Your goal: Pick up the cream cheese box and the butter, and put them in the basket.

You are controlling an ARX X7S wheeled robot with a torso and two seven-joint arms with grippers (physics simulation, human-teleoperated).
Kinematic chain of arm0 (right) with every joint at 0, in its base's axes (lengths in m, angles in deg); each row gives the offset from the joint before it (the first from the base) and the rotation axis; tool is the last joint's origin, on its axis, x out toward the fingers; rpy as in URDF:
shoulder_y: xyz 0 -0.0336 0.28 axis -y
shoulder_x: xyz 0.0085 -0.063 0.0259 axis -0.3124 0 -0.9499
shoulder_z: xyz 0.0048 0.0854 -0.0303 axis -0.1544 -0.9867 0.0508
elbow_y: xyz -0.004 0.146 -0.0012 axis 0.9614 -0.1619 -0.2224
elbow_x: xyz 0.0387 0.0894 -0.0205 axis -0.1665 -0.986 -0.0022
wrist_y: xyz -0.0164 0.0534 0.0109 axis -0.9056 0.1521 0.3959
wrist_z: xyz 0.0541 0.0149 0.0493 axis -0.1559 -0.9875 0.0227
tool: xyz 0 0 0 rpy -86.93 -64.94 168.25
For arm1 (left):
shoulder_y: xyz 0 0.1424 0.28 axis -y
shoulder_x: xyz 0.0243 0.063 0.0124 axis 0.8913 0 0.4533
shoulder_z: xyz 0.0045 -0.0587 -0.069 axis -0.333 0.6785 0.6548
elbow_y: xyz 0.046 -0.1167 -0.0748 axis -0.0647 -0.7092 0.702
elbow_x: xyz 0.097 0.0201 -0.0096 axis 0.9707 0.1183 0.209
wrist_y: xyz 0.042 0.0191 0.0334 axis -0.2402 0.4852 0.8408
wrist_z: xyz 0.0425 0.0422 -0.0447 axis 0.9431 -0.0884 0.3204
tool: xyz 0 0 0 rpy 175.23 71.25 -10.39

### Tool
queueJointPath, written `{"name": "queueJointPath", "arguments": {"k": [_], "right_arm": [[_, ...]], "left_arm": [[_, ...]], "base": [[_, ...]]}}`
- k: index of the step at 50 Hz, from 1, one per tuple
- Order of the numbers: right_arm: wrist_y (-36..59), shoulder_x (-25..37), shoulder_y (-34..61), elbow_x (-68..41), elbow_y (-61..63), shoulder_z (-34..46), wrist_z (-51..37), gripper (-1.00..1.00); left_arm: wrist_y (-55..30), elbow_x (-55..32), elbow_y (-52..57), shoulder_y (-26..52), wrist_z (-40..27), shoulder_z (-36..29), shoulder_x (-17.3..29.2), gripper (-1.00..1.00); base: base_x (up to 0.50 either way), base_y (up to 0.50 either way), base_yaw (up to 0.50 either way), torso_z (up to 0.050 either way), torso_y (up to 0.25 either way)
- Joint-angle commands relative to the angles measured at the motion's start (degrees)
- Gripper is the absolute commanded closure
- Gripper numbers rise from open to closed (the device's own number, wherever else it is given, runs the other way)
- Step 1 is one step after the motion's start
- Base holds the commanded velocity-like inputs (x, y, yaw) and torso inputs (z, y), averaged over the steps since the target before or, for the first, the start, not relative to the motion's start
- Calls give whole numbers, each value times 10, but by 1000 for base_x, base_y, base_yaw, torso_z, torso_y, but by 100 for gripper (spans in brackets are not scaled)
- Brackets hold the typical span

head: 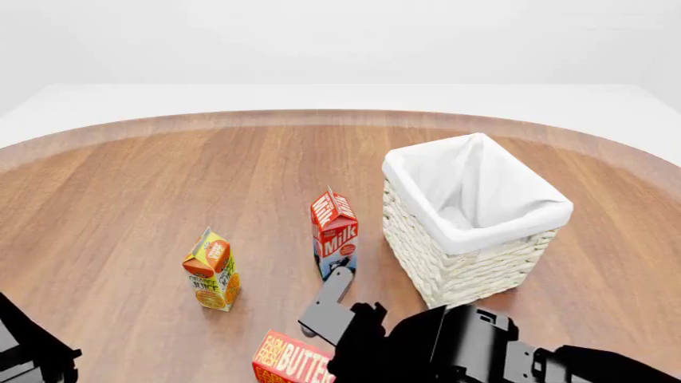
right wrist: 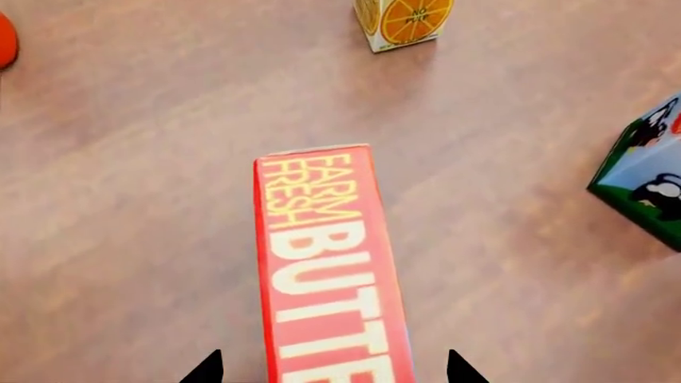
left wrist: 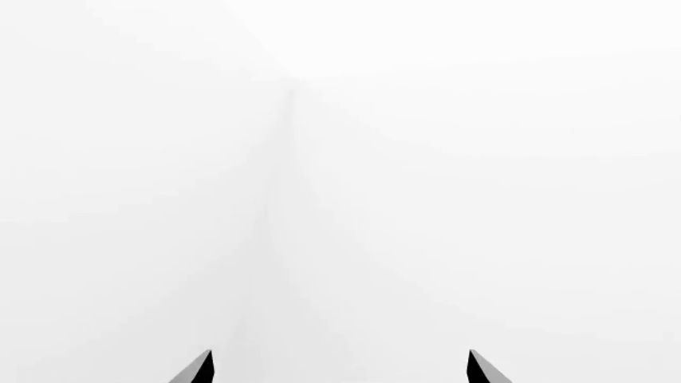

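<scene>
**Clerk:** Butter, one red-orange box, lying long-side flat on the table at the near edge, just left of the right gripper. Its fingertips stand apart on either side of the box's width, not touching it, so the jaws are spread and nothing is gripped. By my reading, the line-up is there to take the box across its narrow dimension.

**Checker:** And the other arm?

**Clerk:** Left gripper, two dark tips wide apart against blank white, holding nothing. Parked clear of the work, I judge.

**Checker:** Destination?

**Clerk:** Basket, cream wicker with white liner, upright and open-topped on the right, near the butter. A short carry, probably.

**Checker:** Cream cheese box?

**Clerk:** Not found in any view; possibly hidden behind the arm.

**Checker:** Other stock?

**Clerk:** Milk carton, upright, just left of the basket. Orange juice carton, upright, further left, well apart.

**Checker:** Surface and room?

**Clerk:** Round-edged wooden top, reddish-brown grain, evenly lit. Beyond it, plain white floor and walls, featureless.
</scene>
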Motion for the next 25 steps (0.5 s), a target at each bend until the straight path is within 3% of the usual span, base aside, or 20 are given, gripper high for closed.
{"name": "queueJointPath", "arguments": {"k": [1, 25], "right_arm": [[-3, -8, 0, 9, -16, 7, 9, -100], [-10, -17, -10, 18, -31, 18, 16, -100]], "left_arm": [[0, -1, 0, 0, 0, 1, 0, -100], [-8, -5, 4, 4, -1, 3, 5, -100]], "base": [[0, 0, 0, 0, 0], [0, 0, 0, 0, 0]]}}
